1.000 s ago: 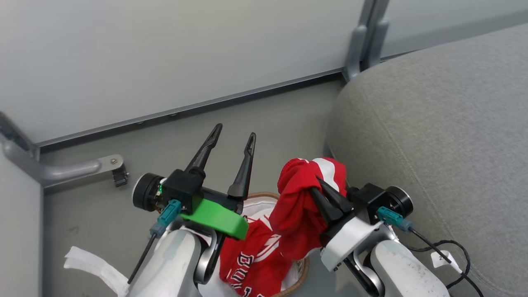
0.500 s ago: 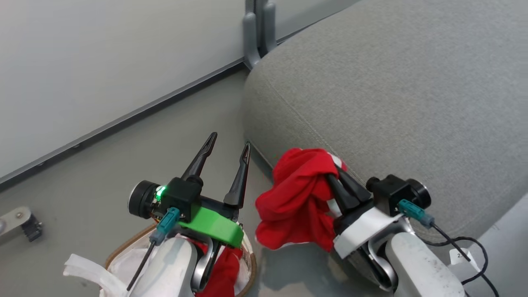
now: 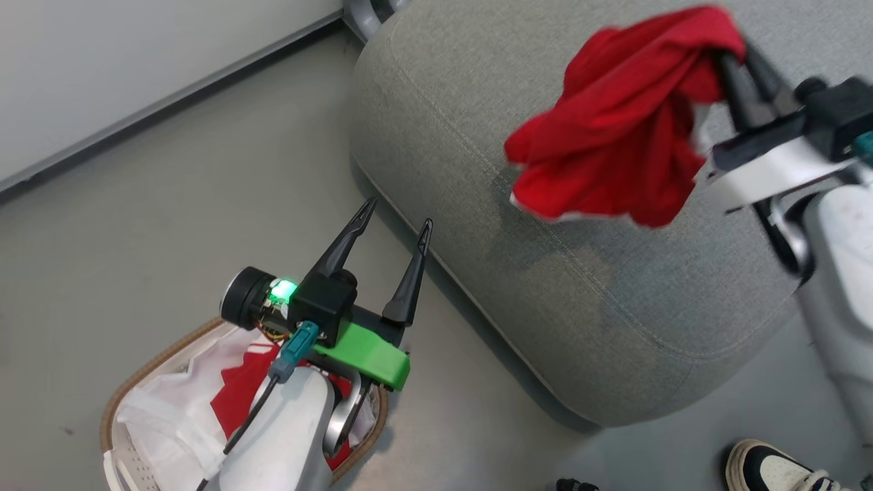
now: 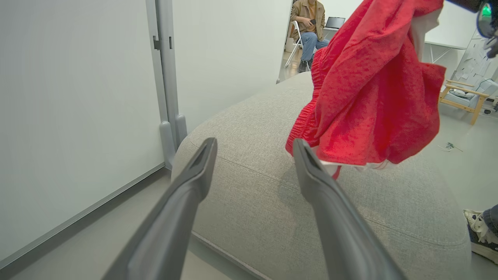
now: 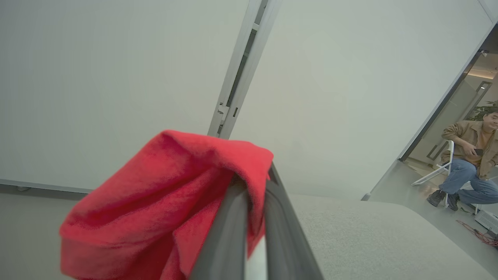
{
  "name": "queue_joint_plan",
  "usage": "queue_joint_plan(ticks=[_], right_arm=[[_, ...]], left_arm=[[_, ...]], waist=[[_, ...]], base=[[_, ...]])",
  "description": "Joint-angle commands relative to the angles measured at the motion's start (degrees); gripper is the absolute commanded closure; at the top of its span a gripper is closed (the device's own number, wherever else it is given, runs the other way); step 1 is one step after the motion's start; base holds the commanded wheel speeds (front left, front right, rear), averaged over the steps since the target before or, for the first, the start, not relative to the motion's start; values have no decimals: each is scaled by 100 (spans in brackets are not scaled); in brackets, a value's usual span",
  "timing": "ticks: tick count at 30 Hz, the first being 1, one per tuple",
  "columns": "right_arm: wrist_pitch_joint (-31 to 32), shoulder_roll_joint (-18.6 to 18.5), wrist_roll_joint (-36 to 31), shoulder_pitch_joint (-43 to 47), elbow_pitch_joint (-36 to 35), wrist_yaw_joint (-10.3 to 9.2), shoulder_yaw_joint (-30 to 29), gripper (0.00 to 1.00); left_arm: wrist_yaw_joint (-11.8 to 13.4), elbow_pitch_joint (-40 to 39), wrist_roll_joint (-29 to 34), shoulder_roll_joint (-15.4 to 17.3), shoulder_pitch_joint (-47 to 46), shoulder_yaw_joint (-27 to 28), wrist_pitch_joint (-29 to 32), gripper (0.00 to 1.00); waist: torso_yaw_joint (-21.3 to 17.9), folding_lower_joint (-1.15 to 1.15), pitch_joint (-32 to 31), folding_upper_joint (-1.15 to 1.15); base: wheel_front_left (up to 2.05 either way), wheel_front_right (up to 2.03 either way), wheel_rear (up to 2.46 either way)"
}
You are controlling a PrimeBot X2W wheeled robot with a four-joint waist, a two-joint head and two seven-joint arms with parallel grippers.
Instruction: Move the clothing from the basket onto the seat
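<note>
My right gripper [image 3: 733, 51] is shut on a bunched red garment [image 3: 617, 136] and holds it in the air above the grey seat [image 3: 600, 300]. From the left wrist the same red garment [image 4: 365, 97] hangs over the seat [image 4: 272, 194], white trim at its lower edge. In the right wrist view the garment [image 5: 163, 210] drapes over my shut fingers [image 5: 233, 233]. My left gripper [image 3: 394, 215] stands open and empty over the floor beside the seat's corner. Below it sits the basket [image 3: 129, 402] with more red clothing [image 3: 239, 395] and the white liner [image 3: 170, 416] inside.
A white partition wall [image 3: 136, 75] with a grey post [image 4: 167, 97] runs behind the seat. A person's shoe [image 3: 771, 470] is at the lower right by the seat. A person [image 5: 470, 163] sits on a chair in a far doorway.
My right gripper has lifted the red garment up and to the right, from beside the seat's edge to above it. The camera has turned right; the basket now shows at lower left.
</note>
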Motion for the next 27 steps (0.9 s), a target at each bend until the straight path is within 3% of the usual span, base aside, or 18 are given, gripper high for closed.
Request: queue_joint_plan(ticks=[1, 8, 13, 18, 19, 21, 22, 23, 27], right_arm=[[-27, -128, -63, -228, -10, -8, -107, 100], [-26, -728, -343, -1152, 369, -7, -654, 100], [-20, -740, -482, -1398, 926, -8, -953, 100], [-19, -527, -585, -1187, 1453, -8, -1098, 100], [-18, -452, -630, -1091, 1575, -8, -1142, 96], [-19, -302, -648, -947, 1722, -8, -1231, 71], [-19, -249, -666, -861, 1773, -8, -1263, 47], [-19, -160, -673, -733, 1837, -8, -1315, 1], [-19, 89, -693, -275, 1909, -8, -1586, 0]], left_arm=[[-22, 27, 104, 55, -122, -1, 3, 0], [-38, 57, 219, 126, -469, -96, 3, 0], [-44, 61, 244, 146, -685, -211, 3, 0], [-45, 82, 230, 151, -811, -200, 3, 0], [-45, 67, 225, 140, -822, -174, 3, 0], [-45, 55, 222, 122, -818, -148, 3, 0], [-45, 60, 215, 115, -812, -144, 3, 0], [-46, 72, 205, 110, -803, -141, 3, 0], [-46, 125, 193, 97, -717, -79, 3, 0]], waist=[[221, 0, 536, -1], [606, 0, 1158, -1], [861, 0, 1461, -1], [1034, 0, 1636, -1], [1055, 0, 1644, -1], [1080, 0, 1645, -1], [1085, 0, 1637, -1], [1088, 0, 1618, -1], [1065, 0, 1484, -1]], base=[[0, 0, 0], [0, 0, 0], [0, 0, 0], [0, 0, 0], [0, 0, 0], [0, 0, 0], [0, 0, 0], [0, 0, 0], [0, 0, 0]])
